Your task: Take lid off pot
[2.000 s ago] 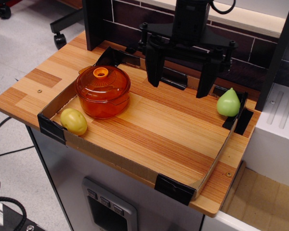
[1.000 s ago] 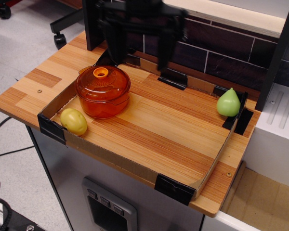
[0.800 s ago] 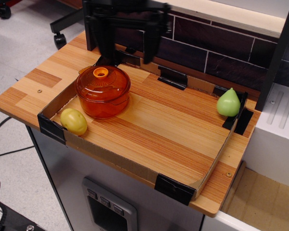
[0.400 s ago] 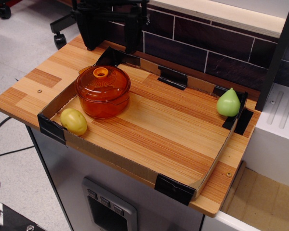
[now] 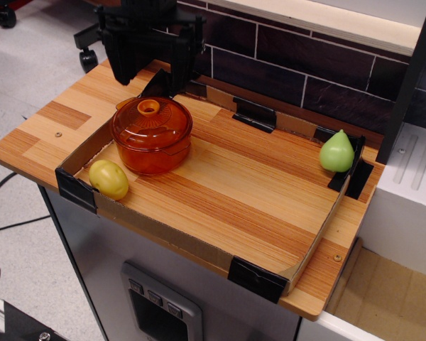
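Overhead, the end effector (image 5: pixel 150 77) hangs spread wide and empty above the upright, knob-up lid (image 5: pixel 151 122) on the pot (image 5: pixel 153 155).

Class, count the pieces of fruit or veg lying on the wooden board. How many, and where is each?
2. The yellow potato lies at the near left corner, just in front of the pot; the green pear stands at the far right edge. None looks hidden.

No legible text or labels anywhere
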Controlling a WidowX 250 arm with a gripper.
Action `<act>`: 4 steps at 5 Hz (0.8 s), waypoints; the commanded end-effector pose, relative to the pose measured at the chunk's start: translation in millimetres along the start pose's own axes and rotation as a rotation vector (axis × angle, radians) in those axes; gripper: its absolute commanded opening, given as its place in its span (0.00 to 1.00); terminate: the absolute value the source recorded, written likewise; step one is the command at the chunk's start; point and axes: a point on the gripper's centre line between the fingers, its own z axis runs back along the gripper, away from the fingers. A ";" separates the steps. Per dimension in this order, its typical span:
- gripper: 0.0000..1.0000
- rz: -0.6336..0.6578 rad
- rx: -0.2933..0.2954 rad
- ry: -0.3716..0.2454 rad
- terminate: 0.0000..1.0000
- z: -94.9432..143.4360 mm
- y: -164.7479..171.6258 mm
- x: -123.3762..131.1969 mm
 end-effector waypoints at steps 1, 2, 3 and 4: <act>1.00 -0.002 0.023 -0.037 0.00 -2.7 1.5 9.3; 1.00 0.005 0.034 -0.035 0.00 -9.1 5.9 12.6; 1.00 0.001 0.054 -0.030 0.00 -17.1 9.2 12.5; 1.00 -0.012 0.067 -0.022 0.00 -25.1 10.9 9.8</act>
